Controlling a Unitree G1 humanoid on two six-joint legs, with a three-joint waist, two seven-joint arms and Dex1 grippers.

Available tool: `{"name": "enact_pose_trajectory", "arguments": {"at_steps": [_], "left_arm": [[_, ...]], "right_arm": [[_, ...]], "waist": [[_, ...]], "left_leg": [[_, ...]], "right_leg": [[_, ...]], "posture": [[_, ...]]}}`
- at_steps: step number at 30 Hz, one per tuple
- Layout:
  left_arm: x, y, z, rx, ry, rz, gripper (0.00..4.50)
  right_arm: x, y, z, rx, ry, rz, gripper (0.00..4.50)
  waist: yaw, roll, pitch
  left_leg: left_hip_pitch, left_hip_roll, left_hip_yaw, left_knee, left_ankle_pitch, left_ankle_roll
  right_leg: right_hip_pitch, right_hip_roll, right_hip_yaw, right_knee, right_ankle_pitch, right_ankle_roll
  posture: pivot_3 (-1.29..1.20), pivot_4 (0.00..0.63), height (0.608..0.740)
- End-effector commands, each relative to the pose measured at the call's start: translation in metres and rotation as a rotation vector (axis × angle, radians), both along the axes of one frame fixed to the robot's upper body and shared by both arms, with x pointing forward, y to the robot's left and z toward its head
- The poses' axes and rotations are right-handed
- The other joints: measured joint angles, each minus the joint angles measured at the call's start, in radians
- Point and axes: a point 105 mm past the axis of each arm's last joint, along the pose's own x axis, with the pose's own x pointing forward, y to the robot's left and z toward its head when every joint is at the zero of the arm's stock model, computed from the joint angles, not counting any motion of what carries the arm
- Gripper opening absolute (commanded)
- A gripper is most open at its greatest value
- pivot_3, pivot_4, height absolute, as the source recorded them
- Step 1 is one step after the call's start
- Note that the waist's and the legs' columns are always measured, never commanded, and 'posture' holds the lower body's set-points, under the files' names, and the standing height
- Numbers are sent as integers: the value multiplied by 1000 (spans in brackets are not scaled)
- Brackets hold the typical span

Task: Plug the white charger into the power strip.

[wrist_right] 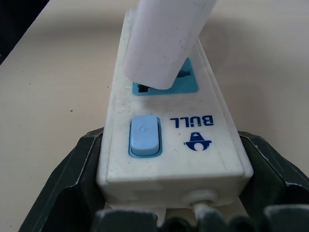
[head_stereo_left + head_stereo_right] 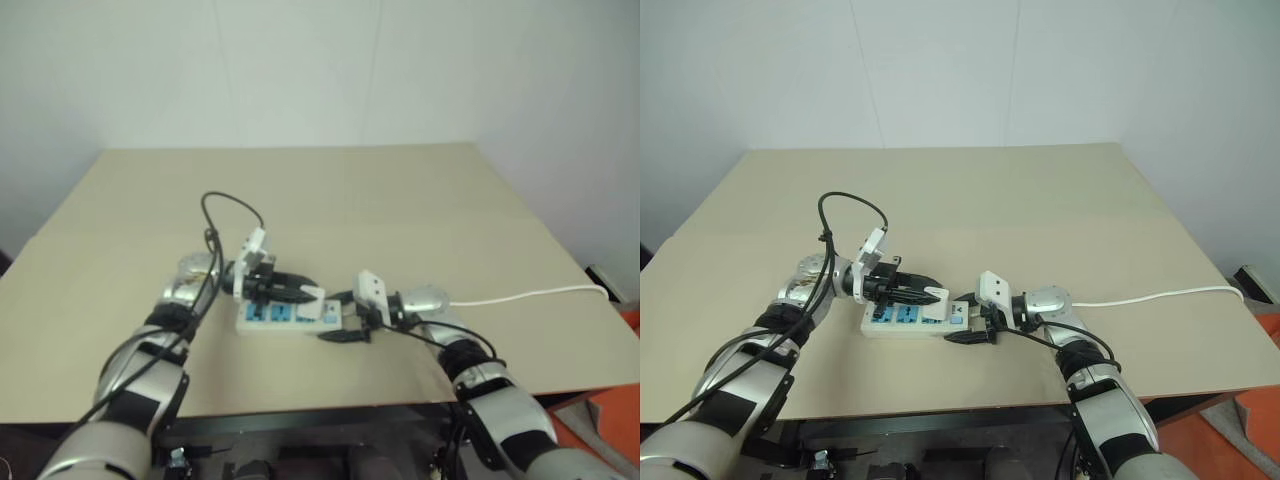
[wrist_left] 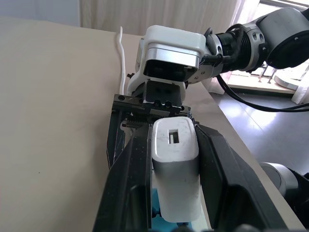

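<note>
White, small and rectangular, the plastic charger block sits pinched between the left gripper's black fingers, tilted over the blue socket nearest the switch. Below it, the long white power strip lies on the tan tabletop, its switch end clasped by the right gripper.

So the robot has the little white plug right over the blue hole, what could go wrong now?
The white charger sits tilted over the socket nearest the switch, so its prongs might miss the slots and jam.

The left gripper pinches only the charger's smooth sides, so it may slip when pushed.

The right gripper straddles just the cord end of the power strip, so the far end could swing on the table.
</note>
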Motion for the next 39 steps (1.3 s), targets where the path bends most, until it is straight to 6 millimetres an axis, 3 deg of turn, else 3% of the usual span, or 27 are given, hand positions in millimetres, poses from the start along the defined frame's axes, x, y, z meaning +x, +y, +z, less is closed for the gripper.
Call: {"name": "enact_pose_trajectory", "arguments": {"at_steps": [1,18,26,39], "left_arm": [[3,3,3,30,-16,3,1005],[-1,9,-14,0,-76,32,1005],[-9,26,-32,90,-81,39,1005],[-16,27,-50,150,-96,14,1005]], "right_arm": [[1,-6,-12,-53,12,-34,3419],[-3,-11,-17,-64,8,-35,3419],[-5,-15,-16,-69,4,-27,3419],[-7,-20,-15,-72,-1,-29,3419]], "waist": [[0,0,0],[2,0,0],[4,0,-1],[7,1,-2]], "left_leg": [[0,0,0,0,0,0],[3,0,0,-1,0,0],[4,-1,0,-1,0,0],[4,-1,0,-1,0,0]], "right_leg": [[0,0,0,0,0,0],[3,0,1,0,0,0],[3,0,1,0,0,0],[3,0,1,-1,-1,0]], "posture": [[0,150,740],[0,150,740],[0,150,740],[0,150,740]]}}
